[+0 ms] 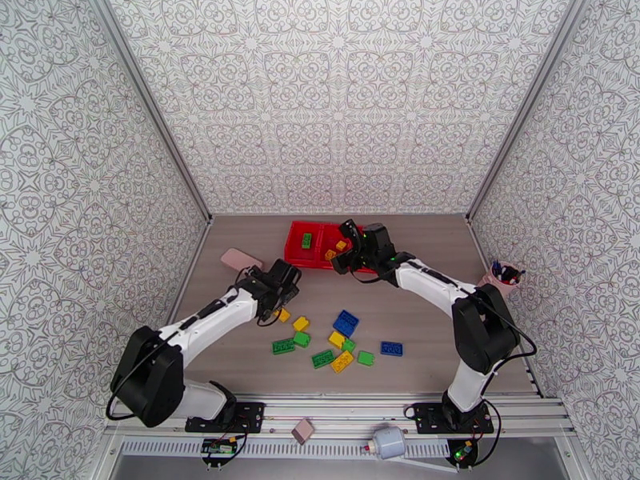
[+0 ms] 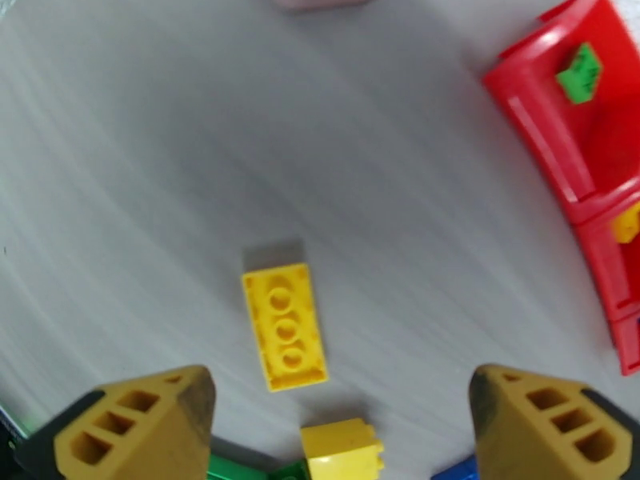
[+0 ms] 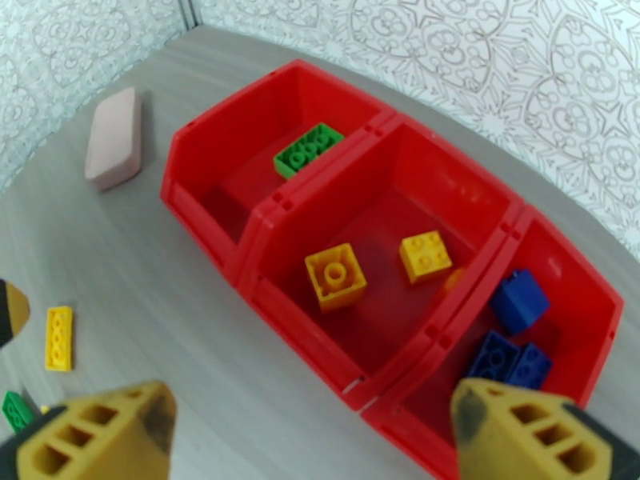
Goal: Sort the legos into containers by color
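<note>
Legos [image 1: 336,346] lie loose on the table [image 1: 264,378]; they look light, hard and slick. The left claw [image 2: 336,394] hangs wide and empty, a flat yellow brick [image 2: 285,326] at its 11 o'clock: pinch its long sides. Farther off, the right claw [image 3: 312,406] gapes empty over the tray [image 3: 264,222].

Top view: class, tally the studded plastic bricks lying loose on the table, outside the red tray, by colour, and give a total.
Yellow studded plastic bricks: 4
Green studded plastic bricks: 5
Blue studded plastic bricks: 2
Total: 11
</note>
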